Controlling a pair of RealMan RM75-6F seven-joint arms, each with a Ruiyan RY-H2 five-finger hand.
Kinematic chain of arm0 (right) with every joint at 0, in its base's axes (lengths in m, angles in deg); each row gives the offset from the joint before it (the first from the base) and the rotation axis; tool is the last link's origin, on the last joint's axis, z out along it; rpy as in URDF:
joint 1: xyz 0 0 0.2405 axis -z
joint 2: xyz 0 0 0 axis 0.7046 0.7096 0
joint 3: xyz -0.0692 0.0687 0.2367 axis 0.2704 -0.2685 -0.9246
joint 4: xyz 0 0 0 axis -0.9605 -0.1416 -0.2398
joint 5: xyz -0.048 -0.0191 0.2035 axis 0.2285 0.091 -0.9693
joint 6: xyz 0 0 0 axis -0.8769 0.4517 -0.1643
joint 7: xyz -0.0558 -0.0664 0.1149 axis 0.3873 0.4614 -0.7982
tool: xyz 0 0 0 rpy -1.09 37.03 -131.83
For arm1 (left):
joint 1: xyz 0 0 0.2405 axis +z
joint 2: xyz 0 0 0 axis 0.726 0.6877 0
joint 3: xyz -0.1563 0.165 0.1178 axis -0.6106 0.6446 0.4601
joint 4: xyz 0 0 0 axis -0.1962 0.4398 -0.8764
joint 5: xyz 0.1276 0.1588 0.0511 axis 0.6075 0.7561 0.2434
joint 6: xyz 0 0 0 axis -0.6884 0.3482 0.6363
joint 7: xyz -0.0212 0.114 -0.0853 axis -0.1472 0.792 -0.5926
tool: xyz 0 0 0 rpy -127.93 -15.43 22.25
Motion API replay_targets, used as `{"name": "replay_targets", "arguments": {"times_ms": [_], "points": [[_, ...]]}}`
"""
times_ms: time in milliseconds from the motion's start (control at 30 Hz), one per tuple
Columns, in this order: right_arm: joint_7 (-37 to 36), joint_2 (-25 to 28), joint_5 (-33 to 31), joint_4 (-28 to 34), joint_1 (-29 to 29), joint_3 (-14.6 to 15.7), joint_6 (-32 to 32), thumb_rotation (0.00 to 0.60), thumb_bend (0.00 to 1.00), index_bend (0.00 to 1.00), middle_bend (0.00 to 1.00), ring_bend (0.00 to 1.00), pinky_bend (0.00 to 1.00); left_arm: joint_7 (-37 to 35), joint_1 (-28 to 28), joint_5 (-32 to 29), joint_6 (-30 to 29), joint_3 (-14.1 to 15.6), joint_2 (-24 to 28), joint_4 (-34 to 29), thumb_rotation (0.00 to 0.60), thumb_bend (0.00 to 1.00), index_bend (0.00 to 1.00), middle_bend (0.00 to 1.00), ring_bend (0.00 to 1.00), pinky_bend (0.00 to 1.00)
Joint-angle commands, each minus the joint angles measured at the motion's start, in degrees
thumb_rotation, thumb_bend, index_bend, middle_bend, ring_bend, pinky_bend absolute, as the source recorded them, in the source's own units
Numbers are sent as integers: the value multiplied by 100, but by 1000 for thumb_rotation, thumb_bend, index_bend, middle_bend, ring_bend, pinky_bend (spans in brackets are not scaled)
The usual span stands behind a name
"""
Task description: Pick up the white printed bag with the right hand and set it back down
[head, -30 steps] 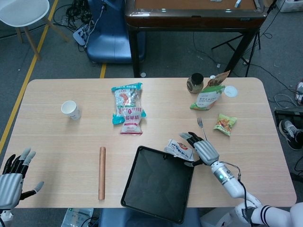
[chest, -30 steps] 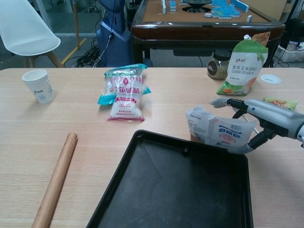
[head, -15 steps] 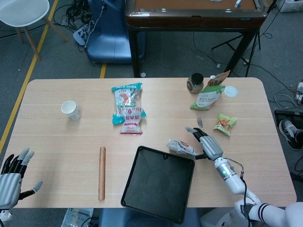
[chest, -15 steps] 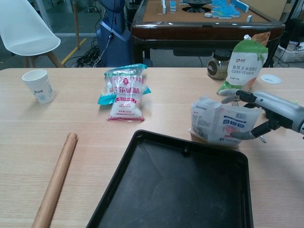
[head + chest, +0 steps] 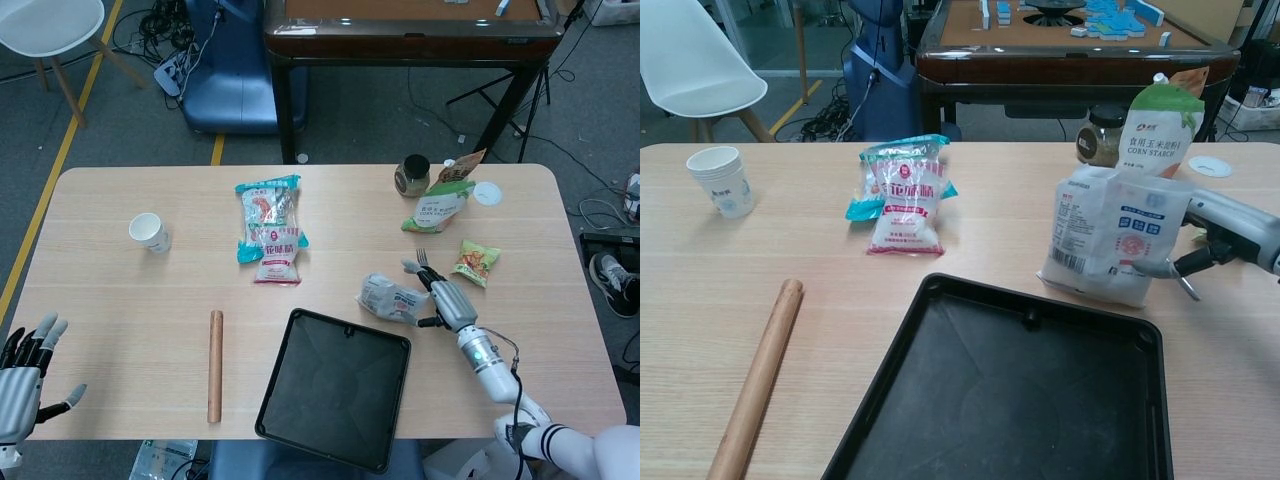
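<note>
I am holding the white printed bag point(image 5: 1112, 234) upright with my right hand point(image 5: 1230, 230), its lower edge sitting on the table point(image 5: 970, 225) just behind the far right corner of the black tray point(image 5: 1010, 395); in the head view the bag point(image 5: 390, 298) is showing just beyond that tray corner point(image 5: 335, 385). My right hand point(image 5: 447, 300) is gripping the bag from its right side, the fingers behind it and the thumb pressing lower down, pinching the bag between them. A fork point(image 5: 422, 258) is lying just behind the hand, with a small snack packet point(image 5: 475, 262) beside it and the corn starch pouch point(image 5: 1157, 130) further back. My left hand point(image 5: 22, 372) is hanging off the near left table edge, fingers spread and holding nothing.
</note>
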Motion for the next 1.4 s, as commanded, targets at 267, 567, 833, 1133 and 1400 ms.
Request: {"name": "replay_targets", "arguments": {"times_ms": [267, 567, 833, 1133, 1400], "points": [[-184, -286, 50, -307, -236, 11, 227, 600, 280, 0, 207, 132, 220, 25, 10, -14, 0, -6, 7, -18, 600, 184, 75, 48, 105, 11], [-188, -439, 23, -544, -276, 39, 283, 600, 319, 60, 258, 173, 261, -21, 47, -48, -22, -5, 22, 7, 600, 184, 75, 48, 105, 11], [-373, -603, 158, -876, -326, 106, 180, 600, 426, 167, 307, 224, 309, -10, 27, -23, 5, -5, 10, -1, 600, 184, 75, 48, 105, 11], [-402, -668, 245, -1132, -441, 129, 144, 600, 736, 376, 428, 358, 480, -60, 44, -9, -20, -1, 35, -28, 600, 185, 75, 48, 105, 11], [-357, -463, 413, -1043, -485, 136, -221, 600, 997, 636, 642, 588, 749, -68, 37, 20, -29, -5, 57, -42, 600, 184, 75, 48, 106, 11]]}}
